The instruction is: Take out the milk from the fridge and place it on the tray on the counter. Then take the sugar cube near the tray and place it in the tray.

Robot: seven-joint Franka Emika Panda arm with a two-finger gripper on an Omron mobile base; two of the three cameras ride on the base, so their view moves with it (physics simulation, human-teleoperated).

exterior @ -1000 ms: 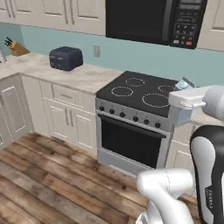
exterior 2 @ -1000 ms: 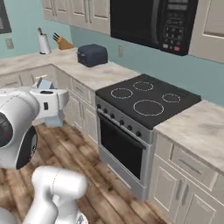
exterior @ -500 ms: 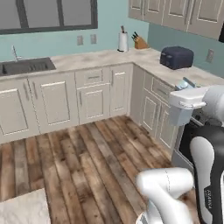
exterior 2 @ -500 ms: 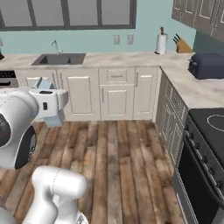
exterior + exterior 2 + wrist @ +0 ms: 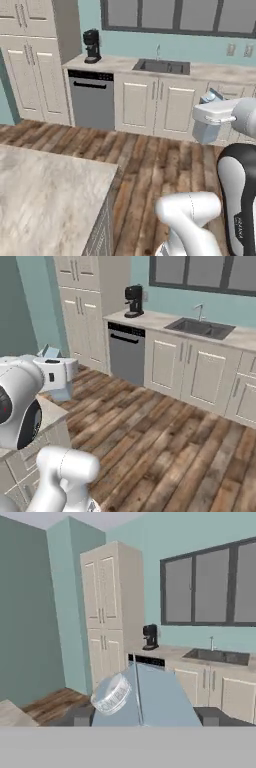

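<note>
I am holding the milk (image 5: pixel 150 697) in my gripper (image 5: pixel 142 716). In the hand view the carton sits at the bottom middle, between my two dark fingers (image 5: pixel 80 716), one on each side of it. Its light blue top and its round cap point up at me. My fingers are apart but pressed on the carton's sides, so it is clamped.

In the left base view the milk (image 5: pixel 206 131) is at the right side, about halfway up, stuck under the white end of my arm. In the right base view the carton (image 5: pixel 55 392) is at the left side, a bit above the middle. It looks small and pale there, and I can't quite see my fingers on it from that side.

Behind the milk is a counter (image 5: pixel 170 69) with a sink (image 5: pixel 161 66) in it, near the top of the left base view. A black coffee machine (image 5: pixel 91 46) stands on the left end of that counter. Under it is a grey dishwasher (image 5: pixel 90 100) with cream cupboards beside it. A tall cream cabinet (image 5: pixel 85 306) stands at the upper left of the right base view. The floor (image 5: pixel 165 441) is brown wood. A pale stone worktop (image 5: pixel 47 195) fills the lower left of the left base view.
</note>
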